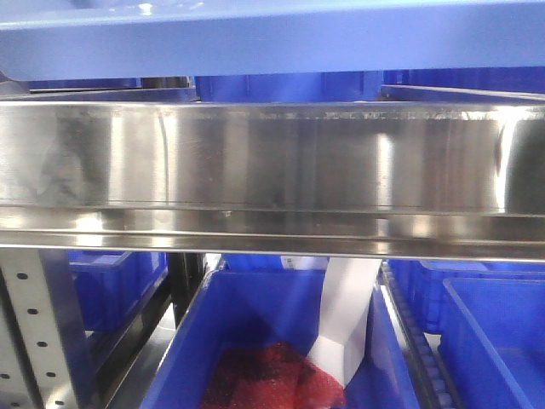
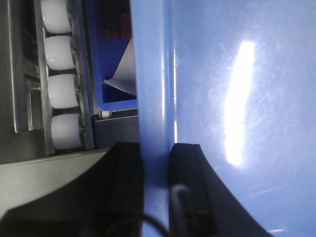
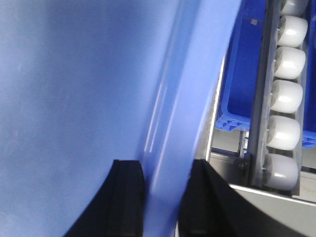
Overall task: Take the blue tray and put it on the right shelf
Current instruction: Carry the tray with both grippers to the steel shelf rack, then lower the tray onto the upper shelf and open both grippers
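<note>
- Exterior front-facing view: the blue tray spans the top of the frame, just above the shiny steel front rail of the right shelf.
- Left wrist view: the left end effector is closed on the tray's rim, one finger on each side.
- Right wrist view: the right end effector clamps the rim likewise.
- Dark-blue bins sit on the level below the rail.
- White rollers run beside the bins.

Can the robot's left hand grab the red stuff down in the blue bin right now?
Probably not. The left hand is shut on the blue tray, so it's busy, and the red stuff sits down in the bin, below the steel shelf.
</note>
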Robot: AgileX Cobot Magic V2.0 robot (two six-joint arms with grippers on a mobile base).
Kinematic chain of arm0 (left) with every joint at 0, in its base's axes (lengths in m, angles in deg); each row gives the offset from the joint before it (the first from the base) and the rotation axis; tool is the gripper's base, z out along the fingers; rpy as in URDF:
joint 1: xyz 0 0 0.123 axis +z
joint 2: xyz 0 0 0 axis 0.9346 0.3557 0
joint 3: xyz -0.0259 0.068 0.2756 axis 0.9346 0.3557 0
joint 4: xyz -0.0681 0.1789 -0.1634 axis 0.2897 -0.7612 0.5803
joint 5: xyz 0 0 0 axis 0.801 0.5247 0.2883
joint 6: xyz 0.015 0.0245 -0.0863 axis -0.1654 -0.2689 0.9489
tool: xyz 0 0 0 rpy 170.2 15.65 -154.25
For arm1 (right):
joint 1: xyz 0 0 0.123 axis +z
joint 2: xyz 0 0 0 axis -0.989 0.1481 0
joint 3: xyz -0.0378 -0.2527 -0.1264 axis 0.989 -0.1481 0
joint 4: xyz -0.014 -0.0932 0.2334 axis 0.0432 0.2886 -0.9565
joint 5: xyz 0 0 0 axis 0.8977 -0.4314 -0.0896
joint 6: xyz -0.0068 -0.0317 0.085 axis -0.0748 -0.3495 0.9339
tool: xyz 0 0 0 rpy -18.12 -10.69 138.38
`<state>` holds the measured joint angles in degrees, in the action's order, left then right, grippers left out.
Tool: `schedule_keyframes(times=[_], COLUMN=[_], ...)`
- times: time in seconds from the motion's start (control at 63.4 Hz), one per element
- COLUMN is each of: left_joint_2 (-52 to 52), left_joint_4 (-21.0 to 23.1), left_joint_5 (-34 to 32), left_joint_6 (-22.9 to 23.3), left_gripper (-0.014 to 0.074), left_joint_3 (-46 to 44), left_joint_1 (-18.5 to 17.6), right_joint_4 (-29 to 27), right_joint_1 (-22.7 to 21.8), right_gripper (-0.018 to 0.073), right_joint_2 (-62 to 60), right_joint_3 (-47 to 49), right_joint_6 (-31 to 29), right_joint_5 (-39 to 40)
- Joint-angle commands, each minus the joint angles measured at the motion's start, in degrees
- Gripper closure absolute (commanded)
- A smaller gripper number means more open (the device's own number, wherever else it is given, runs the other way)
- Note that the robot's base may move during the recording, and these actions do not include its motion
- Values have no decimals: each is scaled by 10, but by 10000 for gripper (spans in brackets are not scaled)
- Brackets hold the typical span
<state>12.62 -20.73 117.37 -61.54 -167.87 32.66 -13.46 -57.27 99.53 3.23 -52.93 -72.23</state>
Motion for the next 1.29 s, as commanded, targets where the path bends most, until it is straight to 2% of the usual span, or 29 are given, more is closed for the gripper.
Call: schedule_keyframes(times=[0.0, 0.174, 0.284, 0.363, 0.536, 0.694, 1.025, 1.12, 1.183, 1.278], left_joint_2=[-19, -19, -18, -9, 43, 103, 185, 193, 193, 193], left_joint_4=[11, -24, -38, -35, 0, 28, 38, 38, 38, 38], left_joint_5=[1, -54, -103, -131, -126, -127, -128, -128, -132, -140], left_joint_6=[-40, -40, -40, -38, -38, -40, -55, -55, -55, -55], left_gripper=[645, 645, 645, 645, 645, 645, 643, 608, 547, 408], left_joint_3=[-18, -22, -36, -54, -111, -140, -145, -148, -148, -150], left_joint_1=[-4, -4, -4, 10, 62, 100, 105, 105, 105, 105], right_joint_4=[-3, -14, -14, -14, -14, -11, 15, 15, 15, 15], right_joint_1=[-1, -1, -1, -1, -2, -3, -4, -4, -4, -4], right_gripper=[536, 536, 536, 536, 536, 536, 536, 533, 491, 290], right_joint_2=[-10, 2, 29, 55, 123, 184, 271, 284, 291, 293], right_joint_3=[17, 36, 81, 119, 200, 232, 233, 233, 233, 233], right_joint_6=[-20, -20, -20, -25, -33, -33, -33, -33, -36, -51], right_joint_5=[51, 80, 74, 70, 66, 67, 76, 78, 78, 81])
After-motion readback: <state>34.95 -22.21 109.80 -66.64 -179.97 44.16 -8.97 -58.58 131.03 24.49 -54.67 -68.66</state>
